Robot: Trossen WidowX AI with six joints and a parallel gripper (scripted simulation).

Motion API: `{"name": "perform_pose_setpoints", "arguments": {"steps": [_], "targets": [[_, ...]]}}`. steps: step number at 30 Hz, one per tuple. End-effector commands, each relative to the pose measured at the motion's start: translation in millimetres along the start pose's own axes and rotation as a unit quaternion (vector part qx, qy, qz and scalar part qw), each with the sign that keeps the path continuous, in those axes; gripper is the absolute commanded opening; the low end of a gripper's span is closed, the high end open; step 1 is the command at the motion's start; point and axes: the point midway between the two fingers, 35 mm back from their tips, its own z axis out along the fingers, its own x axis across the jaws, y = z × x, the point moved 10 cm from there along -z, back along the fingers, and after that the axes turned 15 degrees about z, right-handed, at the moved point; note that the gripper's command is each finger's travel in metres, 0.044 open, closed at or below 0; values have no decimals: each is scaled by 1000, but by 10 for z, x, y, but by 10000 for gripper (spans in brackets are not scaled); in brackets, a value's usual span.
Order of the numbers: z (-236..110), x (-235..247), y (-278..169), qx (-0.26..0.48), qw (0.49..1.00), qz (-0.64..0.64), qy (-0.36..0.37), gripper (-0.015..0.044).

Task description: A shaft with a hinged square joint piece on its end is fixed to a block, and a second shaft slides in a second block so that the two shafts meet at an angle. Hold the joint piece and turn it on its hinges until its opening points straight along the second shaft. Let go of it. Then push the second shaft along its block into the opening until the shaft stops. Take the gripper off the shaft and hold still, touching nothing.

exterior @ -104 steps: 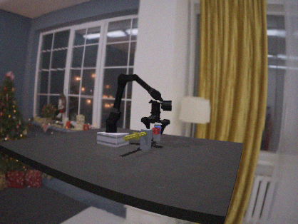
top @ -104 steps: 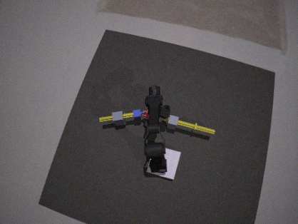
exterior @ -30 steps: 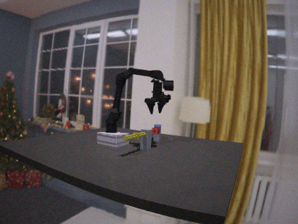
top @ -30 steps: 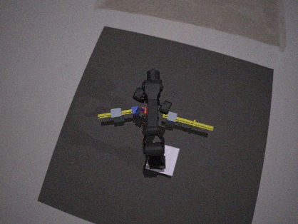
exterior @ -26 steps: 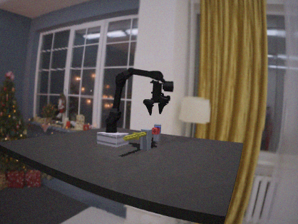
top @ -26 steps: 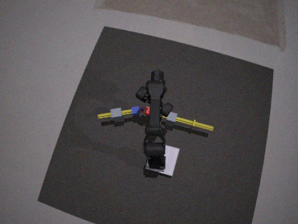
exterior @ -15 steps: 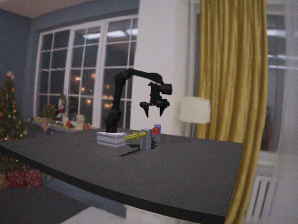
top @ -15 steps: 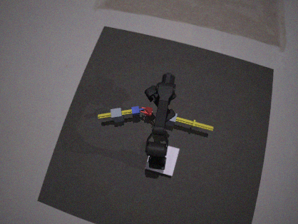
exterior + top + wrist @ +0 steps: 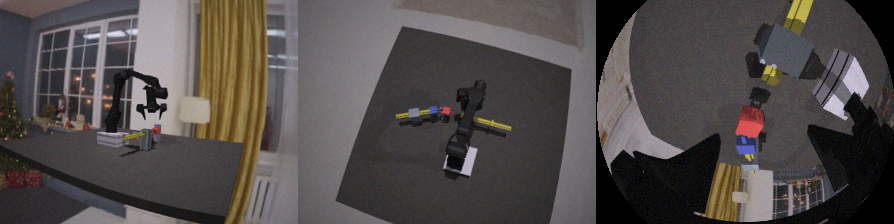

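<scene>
The fixed yellow shaft [image 9: 403,115] [image 9: 725,192] runs through a grey block [image 9: 414,113] and carries a blue piece [image 9: 433,110] [image 9: 745,144]. The red square joint piece [image 9: 445,110] [image 9: 155,130] [image 9: 750,124] sits on the end of that blue piece. The second yellow shaft [image 9: 494,123] [image 9: 802,3] sits in its own grey block [image 9: 788,50], with its tip a short gap from the red piece. My gripper [image 9: 152,111] [image 9: 766,135] is open and empty. It hangs well above the joint piece and touches nothing. In the top view my arm [image 9: 472,107] hides the second block.
The assembly stands on a dark square table top [image 9: 405,171] [image 9: 178,178]. The arm's white base plate [image 9: 472,162] [image 9: 110,138] [image 9: 838,83] stands close in front of the second block. A window, a yellow curtain and a lamp are in the background.
</scene>
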Motion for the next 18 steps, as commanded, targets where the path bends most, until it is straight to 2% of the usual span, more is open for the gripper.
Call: {"name": "perform_pose_setpoints", "arguments": {"steps": [1, 9, 18], "targets": [[9, -54, 146, 26, 997, 74, 11, 440], [30, -143, 371, 69, 979, 191, 26, 440], [30, -146, 376, 70, 978, 193, 26, 440]]}}
